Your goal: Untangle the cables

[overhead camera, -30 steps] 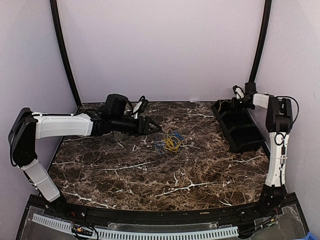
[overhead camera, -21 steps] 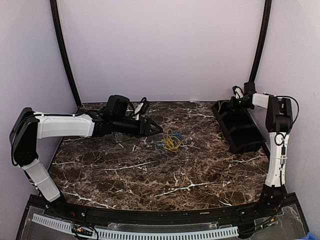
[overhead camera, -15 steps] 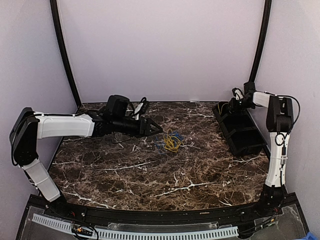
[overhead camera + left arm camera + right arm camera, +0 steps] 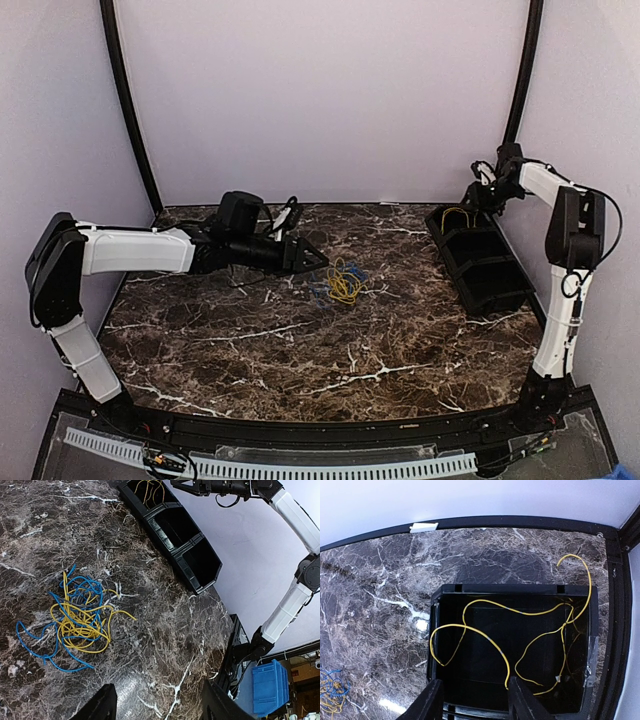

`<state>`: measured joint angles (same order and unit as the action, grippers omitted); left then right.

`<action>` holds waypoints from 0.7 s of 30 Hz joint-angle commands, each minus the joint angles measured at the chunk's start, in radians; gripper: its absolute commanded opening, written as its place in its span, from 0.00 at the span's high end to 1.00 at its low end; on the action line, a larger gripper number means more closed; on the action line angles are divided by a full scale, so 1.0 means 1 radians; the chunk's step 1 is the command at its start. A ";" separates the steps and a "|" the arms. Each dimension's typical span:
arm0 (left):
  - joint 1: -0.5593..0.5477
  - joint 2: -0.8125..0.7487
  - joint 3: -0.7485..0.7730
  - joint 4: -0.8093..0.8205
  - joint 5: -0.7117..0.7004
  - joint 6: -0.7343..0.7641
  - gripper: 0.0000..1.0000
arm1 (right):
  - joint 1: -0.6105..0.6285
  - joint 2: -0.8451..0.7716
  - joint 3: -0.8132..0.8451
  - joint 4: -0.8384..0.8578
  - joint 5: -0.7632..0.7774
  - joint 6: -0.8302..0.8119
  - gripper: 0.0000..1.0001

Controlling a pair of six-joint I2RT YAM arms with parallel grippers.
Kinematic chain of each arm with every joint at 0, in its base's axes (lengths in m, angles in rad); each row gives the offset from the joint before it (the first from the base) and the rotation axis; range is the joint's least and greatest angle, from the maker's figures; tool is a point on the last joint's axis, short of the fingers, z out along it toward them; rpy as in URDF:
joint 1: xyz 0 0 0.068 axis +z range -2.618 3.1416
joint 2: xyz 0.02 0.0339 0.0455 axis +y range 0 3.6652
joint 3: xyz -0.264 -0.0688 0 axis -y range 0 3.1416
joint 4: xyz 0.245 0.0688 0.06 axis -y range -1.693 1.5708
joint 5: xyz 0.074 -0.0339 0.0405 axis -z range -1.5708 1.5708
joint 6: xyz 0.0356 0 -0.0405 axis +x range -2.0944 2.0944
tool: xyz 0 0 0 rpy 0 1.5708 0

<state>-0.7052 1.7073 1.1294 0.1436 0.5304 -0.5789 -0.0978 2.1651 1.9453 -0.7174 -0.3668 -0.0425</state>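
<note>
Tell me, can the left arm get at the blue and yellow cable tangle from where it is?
Probably yes. The left pincer hangs open just short of the cable tangle, pointing toward it, and nothing lies between them.

The left arm (image 4: 130, 250), at the left of the frame, is made of smooth white links with bulky black joints between them; the right arm (image 4: 558, 300), along the right edge, is built the same. Thin black wiring (image 4: 288, 206) loops beside each wrist. The left gripper (image 4: 318, 258) and the right gripper (image 4: 470, 203) are matte black, with flat tapering fingers (image 4: 97, 707).
</note>
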 commanded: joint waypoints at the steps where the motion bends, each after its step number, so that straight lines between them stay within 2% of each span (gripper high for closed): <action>1: -0.004 -0.011 0.025 0.020 0.019 0.019 0.39 | 0.007 -0.037 0.027 -0.038 0.079 -0.050 0.52; 8: -0.005 -0.019 0.029 0.011 0.016 0.024 0.39 | 0.001 0.004 0.088 0.046 0.167 -0.023 0.42; 14: -0.004 -0.021 0.027 0.006 0.013 0.021 0.39 | -0.006 0.082 0.163 0.133 0.213 0.021 0.41; 21: -0.004 -0.041 0.005 0.004 -0.002 0.021 0.39 | -0.012 0.206 0.271 0.125 0.252 0.021 0.44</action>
<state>-0.7052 1.7073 1.1301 0.1432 0.5346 -0.5724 -0.1013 2.3062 2.1704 -0.6186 -0.1570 -0.0319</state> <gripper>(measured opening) 0.610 0.576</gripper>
